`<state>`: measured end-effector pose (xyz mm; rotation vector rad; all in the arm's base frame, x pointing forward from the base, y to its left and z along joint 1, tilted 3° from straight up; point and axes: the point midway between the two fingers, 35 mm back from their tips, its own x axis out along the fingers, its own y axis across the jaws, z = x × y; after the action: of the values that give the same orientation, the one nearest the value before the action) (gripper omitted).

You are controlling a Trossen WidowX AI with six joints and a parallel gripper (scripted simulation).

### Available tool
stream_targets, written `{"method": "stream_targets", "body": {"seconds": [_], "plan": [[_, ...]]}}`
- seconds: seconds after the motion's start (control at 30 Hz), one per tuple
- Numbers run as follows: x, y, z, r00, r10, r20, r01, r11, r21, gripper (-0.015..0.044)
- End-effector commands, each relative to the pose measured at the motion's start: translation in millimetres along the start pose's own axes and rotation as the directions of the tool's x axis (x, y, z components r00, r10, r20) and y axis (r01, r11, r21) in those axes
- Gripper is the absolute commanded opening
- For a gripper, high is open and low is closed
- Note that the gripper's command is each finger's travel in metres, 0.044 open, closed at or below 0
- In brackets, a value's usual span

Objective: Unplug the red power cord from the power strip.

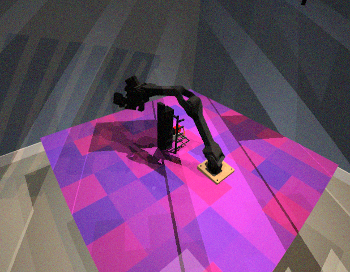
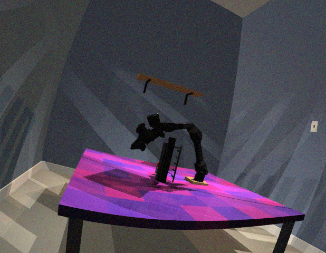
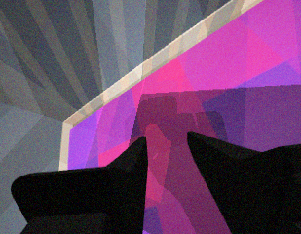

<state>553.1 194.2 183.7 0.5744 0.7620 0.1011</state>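
Top view: the arm (image 1: pixel 203 126) rises from its base plate (image 1: pixel 216 171) and bends toward 10 o'clock, over the upright black strip (image 1: pixel 165 126). The pincer (image 1: pixel 118 99) hangs in the air at 10 o'clock of the strip, well apart from it and above the tabletop near its far edge. A bit of red, the plug (image 1: pixel 177 127), shows at 3 o'clock of the strip, between it and a thin black rack (image 1: pixel 178 134). The cord itself cannot be made out.

Exterior view: the pincer (image 2: pixel 135 144) points down toward 7 o'clock, above the tabletop (image 2: pixel 157 206) and at 10 o'clock of the strip's (image 2: pixel 165 160) top, not touching it. A sliver of red (image 2: pixel 157 164) shows at the strip's 9 o'clock edge, low down. The rack (image 2: pixel 176 163) stands just beside the strip at 3 o'clock.

Wrist view: 2 dark fingers stand partly closed with a narrow gap, and only the tabletop (image 3: pixel 247 63) shows through it. The pincer (image 3: pixel 167 146) grasps nothing.
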Motion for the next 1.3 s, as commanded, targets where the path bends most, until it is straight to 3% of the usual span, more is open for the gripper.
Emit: {"method": "stream_targets", "body": {"seconds": [0.0,0.27,0.47,0.63,1.27], "plan": [[-22.7,-72.4,1.7,0.981,-0.174,-0.085,0.187,0.962,0.198,0.016],[-81.6,-183.9,-19.4,0.867,-0.407,-0.287,0.498,0.716,0.49,0.016],[-143.6,-249.8,-51.8,0.724,-0.504,-0.471,0.676,0.387,0.626,0.016],[-191.1,-281.7,-79.7,0.61,-0.518,-0.599,0.746,0.12,0.656,0.016],[-187.9,-272.5,-84.3,0.609,-0.517,-0.602,0.746,0.115,0.656,0.016]]}}
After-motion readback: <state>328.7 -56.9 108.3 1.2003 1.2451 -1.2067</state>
